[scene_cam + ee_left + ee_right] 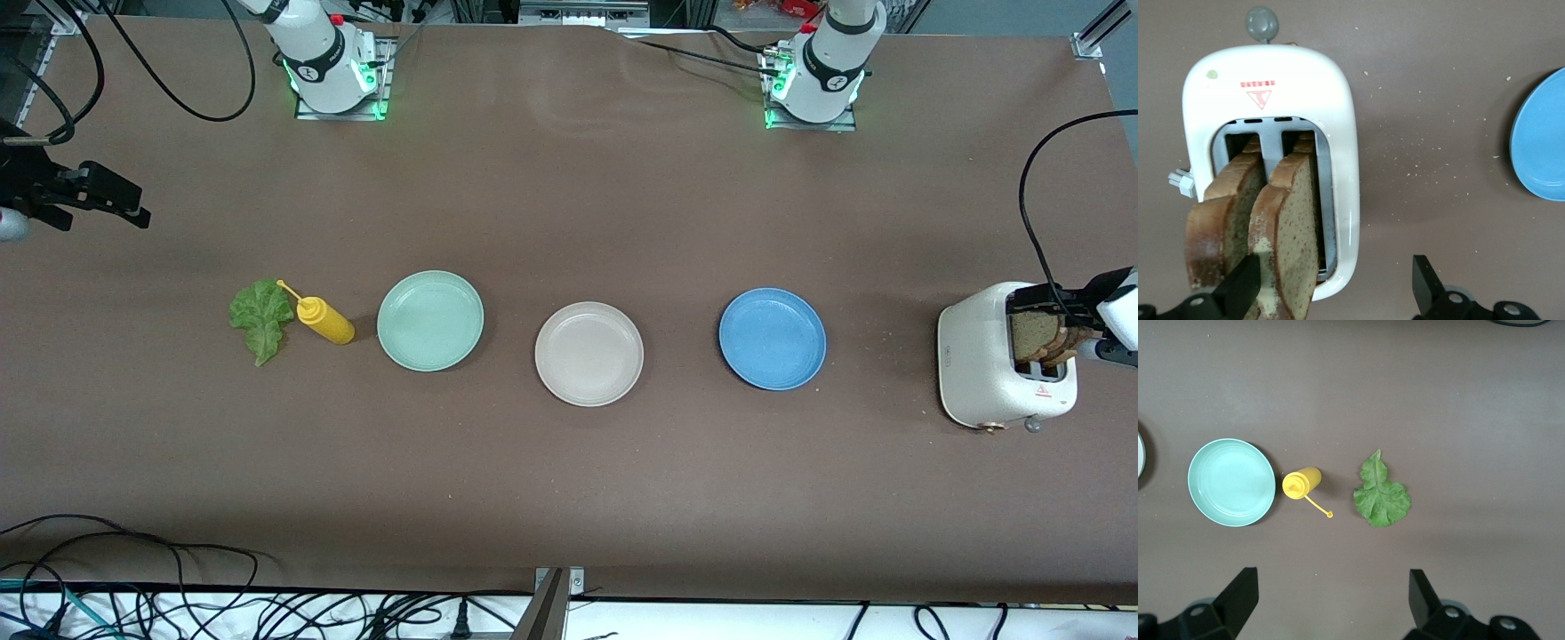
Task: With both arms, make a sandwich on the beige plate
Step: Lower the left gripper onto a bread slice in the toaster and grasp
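The beige plate (pixel 589 353) lies bare mid-table, between a mint plate and a blue one. Two brown bread slices (pixel 1040 342) stand in a white toaster (pixel 987 373) at the left arm's end. Over the toaster hangs my left gripper (pixel 1335 287), open: one finger (pixel 1241 287) sits between the two slices (pixel 1295 227), the other (pixel 1425 287) outside the toaster's wall (pixel 1338 133). The slice is not clamped. A green lettuce leaf (pixel 260 316) lies at the right arm's end. My right gripper (pixel 1331 600) hangs open and empty high over the table beside the lettuce (pixel 1381 495).
A yellow mustard bottle (pixel 324 320) lies between the lettuce and the mint plate (pixel 430 320). The blue plate (pixel 772 338) sits between the beige plate and the toaster. Crumbs dot the table beside the toaster. Cables run along the table's near edge.
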